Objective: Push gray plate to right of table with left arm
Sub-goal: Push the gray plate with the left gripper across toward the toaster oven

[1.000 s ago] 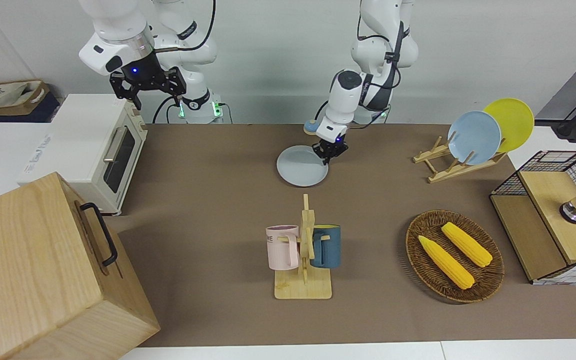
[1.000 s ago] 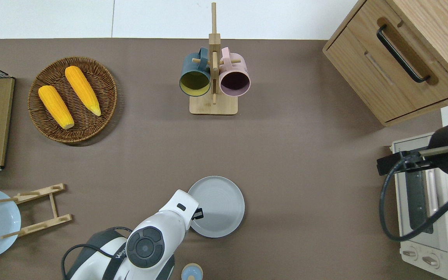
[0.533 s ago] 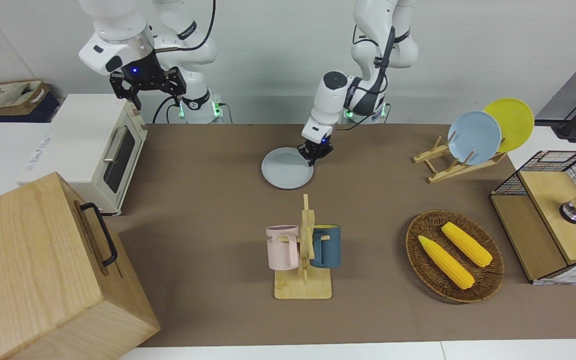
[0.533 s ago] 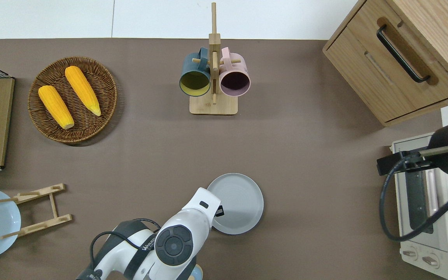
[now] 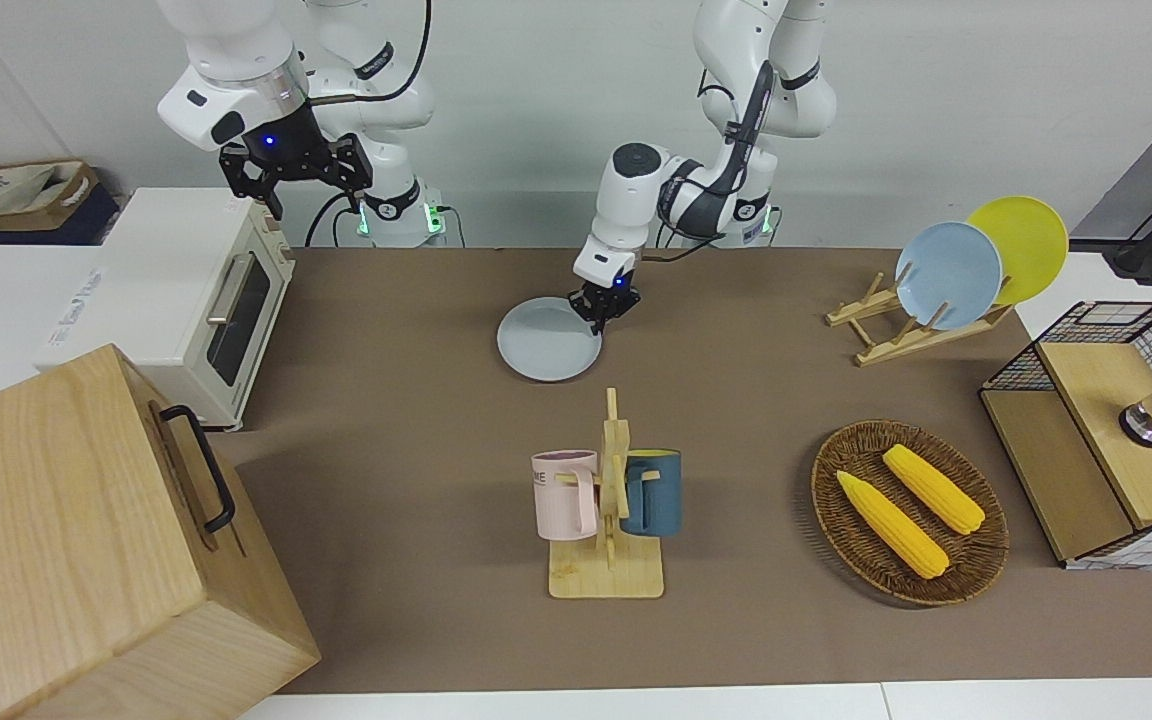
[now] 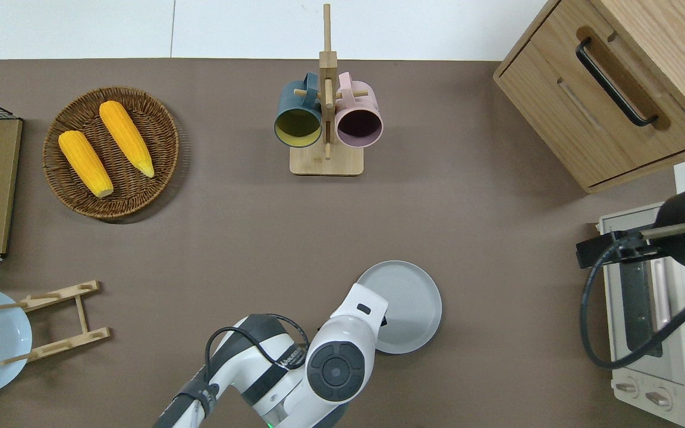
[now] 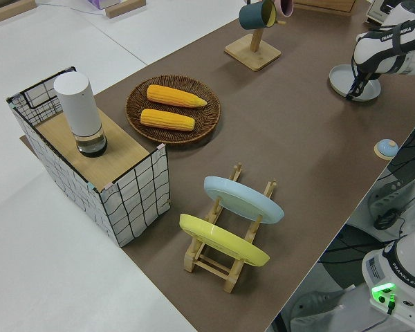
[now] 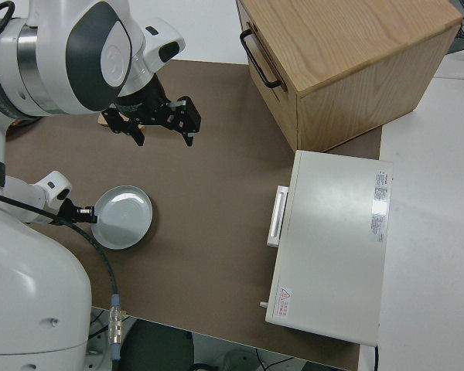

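The gray plate [image 5: 548, 340] [image 6: 405, 306] [image 8: 124, 216] lies flat on the brown table [image 5: 386, 330], nearer to the robots than the mug rack and a little toward the right arm's end. My left gripper [image 5: 603, 316] [image 7: 353, 93] is shut and low at the plate's rim, on the side toward the left arm's end, touching it. In the overhead view the left arm [image 6: 342, 356] hides most of that gripper. My right gripper [image 5: 318, 200] [image 8: 162, 137] is parked and open.
A mug rack [image 5: 608, 500] stands mid-table. A toaster oven [image 5: 186, 290] and a wooden cabinet [image 5: 86, 540] fill the right arm's end. A corn basket [image 5: 908, 512], a plate rack [image 5: 896, 330] and a wire crate [image 5: 1106, 420] sit toward the left arm's end.
The left gripper has slid the gray plate along the table toward the right arm's end. The right arm has not moved.
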### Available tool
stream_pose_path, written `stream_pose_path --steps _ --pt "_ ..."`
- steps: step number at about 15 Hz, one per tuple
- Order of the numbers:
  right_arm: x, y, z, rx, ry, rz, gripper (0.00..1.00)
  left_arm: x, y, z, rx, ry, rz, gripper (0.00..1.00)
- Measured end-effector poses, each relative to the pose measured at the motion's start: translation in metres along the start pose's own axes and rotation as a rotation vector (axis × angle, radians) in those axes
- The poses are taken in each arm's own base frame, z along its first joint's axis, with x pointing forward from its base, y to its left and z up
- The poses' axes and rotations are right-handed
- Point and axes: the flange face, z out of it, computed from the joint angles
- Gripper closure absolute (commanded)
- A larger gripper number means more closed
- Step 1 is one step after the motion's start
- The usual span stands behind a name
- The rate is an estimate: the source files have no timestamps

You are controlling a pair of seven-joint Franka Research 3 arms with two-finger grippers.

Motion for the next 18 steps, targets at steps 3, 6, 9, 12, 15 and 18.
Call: stream_pose_path --steps 3,6,9,12,15,18 --pt "0.000 0.000 0.000 0.000 0.000 0.000 0.017 -0.007 0.023 0.003 -0.003 0.000 -0.012 1.00" --pt "0.000 0.000 0.000 0.000 0.000 0.000 0.017 -0.012 0.041 0.005 0.002 0.001 -0.021 1.00" --pt "0.000 0.000 0.000 0.000 0.000 0.000 0.017 -0.014 0.062 0.008 0.008 -0.007 -0.034 1.00" --pt "0.000 0.000 0.000 0.000 0.000 0.000 0.017 -0.019 0.081 0.010 -0.001 -0.016 -0.042 1.00" --pt "0.000 0.000 0.000 0.000 0.000 0.000 0.017 -0.022 0.098 0.010 0.004 -0.031 -0.052 1.00" --pt "0.000 0.000 0.000 0.000 0.000 0.000 0.017 -0.025 0.109 0.013 0.008 -0.032 -0.051 1.00"
